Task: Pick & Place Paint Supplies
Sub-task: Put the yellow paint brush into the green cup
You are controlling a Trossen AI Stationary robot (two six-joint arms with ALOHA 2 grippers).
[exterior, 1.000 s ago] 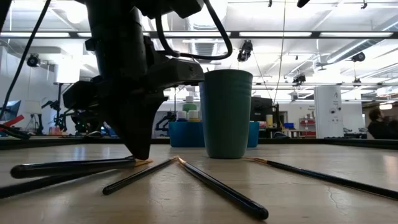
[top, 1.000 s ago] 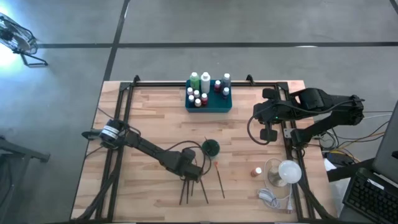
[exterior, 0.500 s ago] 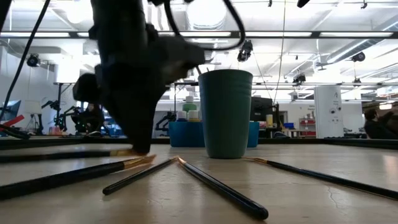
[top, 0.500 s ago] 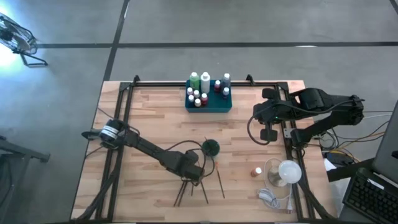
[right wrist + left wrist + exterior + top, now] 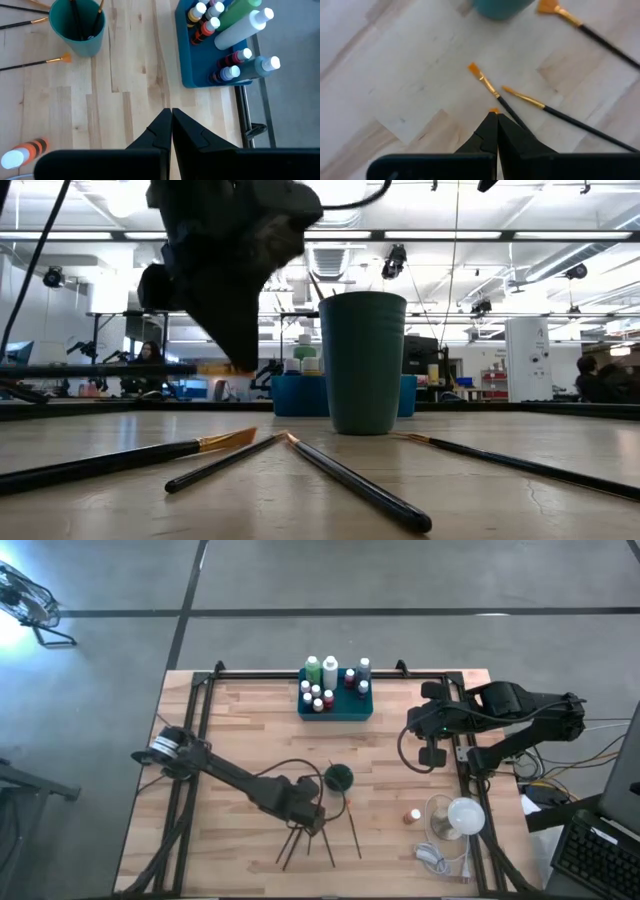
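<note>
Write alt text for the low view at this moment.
The left gripper hangs shut on a paintbrush lifted level above the wooden table, left of the dark green cup. Four more brushes lie fanned on the table in front.

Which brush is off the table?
The brush clamped in the left gripper, held level in the air; the other brushes lie on the table or stand in the cup.

Bright, even ceiling light; the left pincer [image 5: 238, 360] is motion-blurred in the low view.
</note>
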